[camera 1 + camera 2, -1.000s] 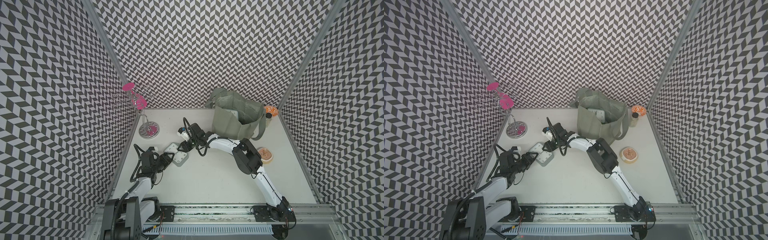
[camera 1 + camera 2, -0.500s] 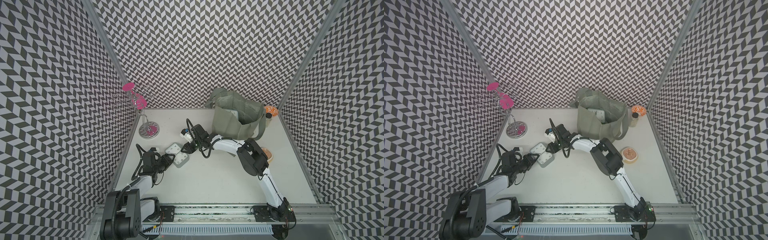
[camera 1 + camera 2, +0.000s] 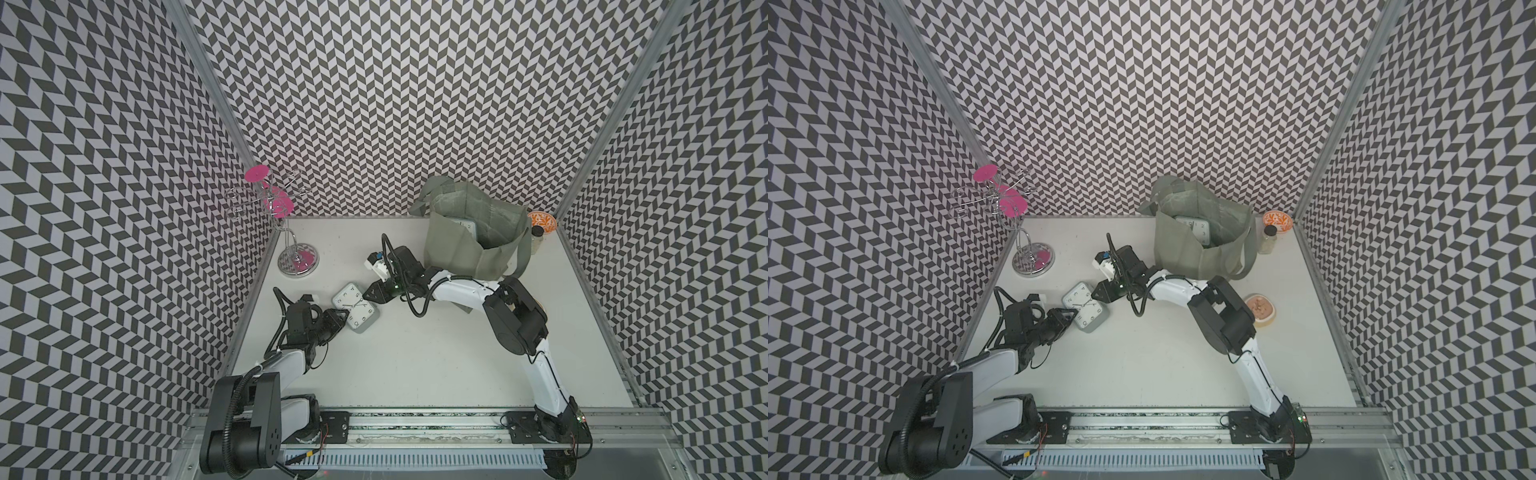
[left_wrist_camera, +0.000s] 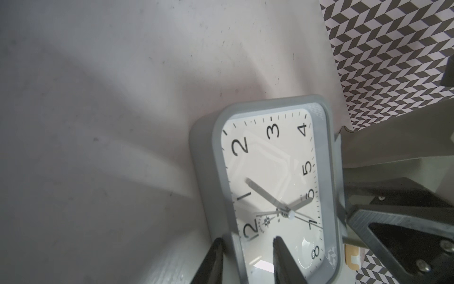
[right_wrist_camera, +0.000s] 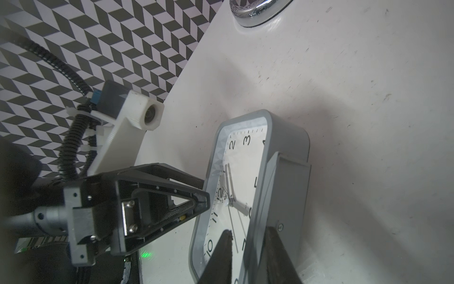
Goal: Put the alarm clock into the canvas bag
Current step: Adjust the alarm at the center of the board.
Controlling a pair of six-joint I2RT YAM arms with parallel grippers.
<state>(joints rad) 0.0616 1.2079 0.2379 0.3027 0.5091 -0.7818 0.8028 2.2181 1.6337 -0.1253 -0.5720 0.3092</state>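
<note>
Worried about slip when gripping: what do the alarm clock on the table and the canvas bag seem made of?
The alarm clock: matte grey case, probably moulded plastic, judging by its smooth rounded corners; the white dial sits under a clear glossy cover with reflections, glass or acrylic. The canvas bag: dull grey-green fabric, soft, as its creased walls and drooping handles show.

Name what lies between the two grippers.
The alarm clock, in both top views, with left gripper and right gripper at its opposite long edges.
</note>
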